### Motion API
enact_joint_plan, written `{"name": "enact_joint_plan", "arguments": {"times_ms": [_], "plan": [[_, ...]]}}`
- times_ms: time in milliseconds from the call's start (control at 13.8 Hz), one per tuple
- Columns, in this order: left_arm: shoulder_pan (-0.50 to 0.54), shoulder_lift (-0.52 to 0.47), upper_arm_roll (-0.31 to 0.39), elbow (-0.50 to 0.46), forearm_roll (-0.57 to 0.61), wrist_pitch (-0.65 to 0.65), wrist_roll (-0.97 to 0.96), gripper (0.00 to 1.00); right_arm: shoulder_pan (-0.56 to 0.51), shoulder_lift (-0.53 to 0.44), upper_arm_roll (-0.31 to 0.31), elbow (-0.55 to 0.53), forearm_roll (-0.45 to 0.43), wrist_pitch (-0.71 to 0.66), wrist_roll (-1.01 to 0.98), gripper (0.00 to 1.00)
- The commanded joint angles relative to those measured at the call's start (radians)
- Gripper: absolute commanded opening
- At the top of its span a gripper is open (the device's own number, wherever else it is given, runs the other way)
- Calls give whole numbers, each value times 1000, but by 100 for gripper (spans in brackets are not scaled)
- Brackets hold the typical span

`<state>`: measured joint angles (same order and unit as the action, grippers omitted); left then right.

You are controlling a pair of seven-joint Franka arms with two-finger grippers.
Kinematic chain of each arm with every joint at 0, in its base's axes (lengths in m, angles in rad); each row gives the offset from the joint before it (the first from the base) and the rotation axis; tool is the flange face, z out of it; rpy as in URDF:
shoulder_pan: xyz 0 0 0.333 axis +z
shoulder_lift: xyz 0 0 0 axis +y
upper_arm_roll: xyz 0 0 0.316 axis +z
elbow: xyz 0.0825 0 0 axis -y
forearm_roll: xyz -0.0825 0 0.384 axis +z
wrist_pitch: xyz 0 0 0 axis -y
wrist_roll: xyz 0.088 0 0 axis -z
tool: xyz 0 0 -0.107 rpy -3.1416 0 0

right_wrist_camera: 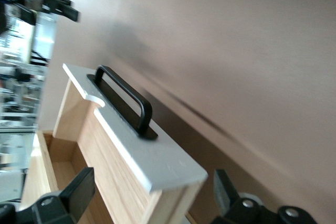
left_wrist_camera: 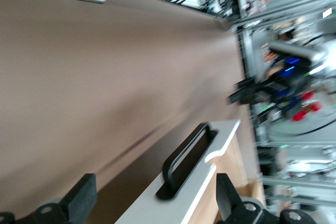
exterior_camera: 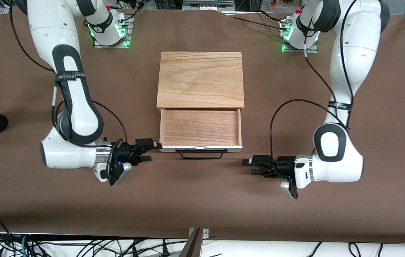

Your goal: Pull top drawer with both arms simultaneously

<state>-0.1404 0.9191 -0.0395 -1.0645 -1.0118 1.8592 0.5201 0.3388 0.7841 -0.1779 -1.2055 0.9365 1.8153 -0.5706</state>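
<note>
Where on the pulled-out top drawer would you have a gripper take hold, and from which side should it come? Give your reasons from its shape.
Probably the black wire handle on the top drawer's white front panel. It is a thin, wide bar standing clear of the panel, so fingers can likely close around it. Come from the side nearer the front camera, where it sticks out. Both the left gripper and right gripper stand open beside it.

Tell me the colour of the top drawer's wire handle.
Black; the thin wire handle shows best in the right wrist view.
</note>
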Motion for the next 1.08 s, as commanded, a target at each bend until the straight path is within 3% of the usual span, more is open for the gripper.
{"name": "enact_joint_plan", "arguments": {"times_ms": [0,217,434,651,795,940,1012], "plan": [[22,-89,3,-23,219,-38,-20,100,-1,-91,-17,-19,-231,-57,64,100],[65,-155,3,-23,419,-113,-19,100,-1,-132,-73,-31,-446,-175,58,100],[100,-232,3,-25,579,-158,-9,100,-1,-212,-84,-31,-732,-273,55,100],[101,-304,3,-26,732,-202,-11,100,-9,-267,-130,-25,-771,-397,61,100],[101,-344,3,-28,847,-204,-11,100,-35,-349,-138,-49,-798,-403,69,100],[105,-409,4,-61,898,-203,-15,100,-98,-484,-82,-177,-867,-393,107,100],[119,-440,3,-61,912,-203,-15,100,-168,-544,-5,-242,-924,-369,168,100]]}}
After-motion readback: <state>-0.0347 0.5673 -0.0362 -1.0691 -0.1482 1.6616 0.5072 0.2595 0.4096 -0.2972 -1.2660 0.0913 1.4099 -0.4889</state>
